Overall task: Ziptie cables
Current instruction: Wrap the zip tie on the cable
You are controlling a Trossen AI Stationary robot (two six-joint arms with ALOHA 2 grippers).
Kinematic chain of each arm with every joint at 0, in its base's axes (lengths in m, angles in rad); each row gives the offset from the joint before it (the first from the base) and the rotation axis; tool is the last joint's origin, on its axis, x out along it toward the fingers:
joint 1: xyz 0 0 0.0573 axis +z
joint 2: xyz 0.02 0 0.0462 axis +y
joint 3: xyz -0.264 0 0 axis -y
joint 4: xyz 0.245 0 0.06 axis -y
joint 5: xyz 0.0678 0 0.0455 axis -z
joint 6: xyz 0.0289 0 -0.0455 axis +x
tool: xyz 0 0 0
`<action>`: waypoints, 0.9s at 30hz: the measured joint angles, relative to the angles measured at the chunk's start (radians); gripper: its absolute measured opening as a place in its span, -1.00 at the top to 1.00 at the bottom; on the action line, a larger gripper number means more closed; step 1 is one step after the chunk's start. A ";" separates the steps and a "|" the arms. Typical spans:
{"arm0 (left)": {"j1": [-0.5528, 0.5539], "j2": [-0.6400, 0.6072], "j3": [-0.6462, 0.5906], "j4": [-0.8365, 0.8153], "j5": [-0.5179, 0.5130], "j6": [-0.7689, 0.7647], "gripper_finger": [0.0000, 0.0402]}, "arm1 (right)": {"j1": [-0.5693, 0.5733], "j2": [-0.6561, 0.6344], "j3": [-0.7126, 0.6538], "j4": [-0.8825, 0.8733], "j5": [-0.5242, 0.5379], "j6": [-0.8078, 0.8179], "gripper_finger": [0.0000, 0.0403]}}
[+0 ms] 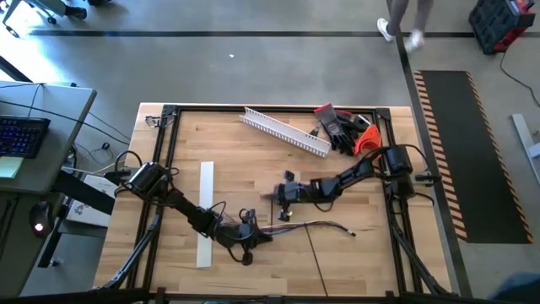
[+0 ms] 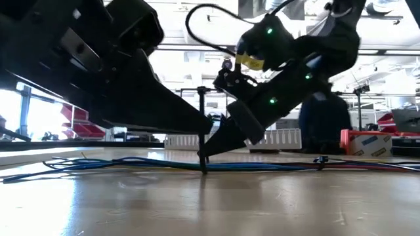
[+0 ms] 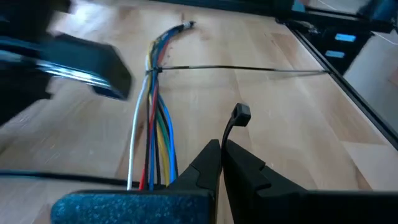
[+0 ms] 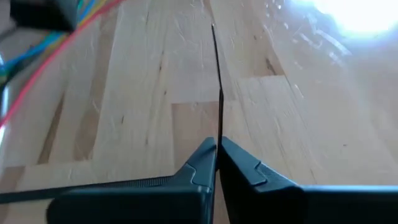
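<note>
Right wrist view is showing the right gripper (image 4: 217, 149) pinching the black ziptie tail (image 4: 218, 81) while the left gripper (image 3: 221, 151), closed on the ziptie head (image 3: 240, 114), is steadying the cables (image 3: 155, 118), so next I think comes pulling tight.

A: Free room on the bench (image 1: 253, 148)?
B: Bare wood in the middle strip between the white slotted channel (image 1: 285, 131) and the arms, also the near right corner.
A: Blocked where?
B: The cables (image 1: 316, 225) lie across the near middle. Left gripper (image 1: 251, 239) sits at their left end, right gripper (image 1: 285, 196) just beyond them, pinched shut on a thin black ziptie (image 4: 219, 93). The gap between the two is tight.
A: Sides?
B: White flat strip (image 1: 205, 211) lies along the left. Gloves (image 1: 337, 125) and an orange tool (image 1: 367, 138) crowd the far right corner.
</note>
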State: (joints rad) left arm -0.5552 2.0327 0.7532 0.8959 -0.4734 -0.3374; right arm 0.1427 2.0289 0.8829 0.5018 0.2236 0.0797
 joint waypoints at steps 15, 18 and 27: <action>-0.050 -0.001 0.000 0.030 -0.168 -0.072 1.00 | 0.262 0.000 0.000 0.053 0.548 -0.381 1.00; -0.047 -0.001 0.000 0.032 -0.161 -0.078 1.00 | 0.295 0.000 0.000 0.067 0.608 -0.453 1.00; -0.018 -0.001 0.000 0.040 -0.080 -0.108 1.00 | 0.357 0.000 0.013 0.084 0.700 -0.636 1.00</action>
State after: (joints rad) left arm -0.5729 2.0315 0.7532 0.9364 -0.5529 -0.4455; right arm 0.5001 2.0289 0.8955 0.5853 0.9239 -0.5564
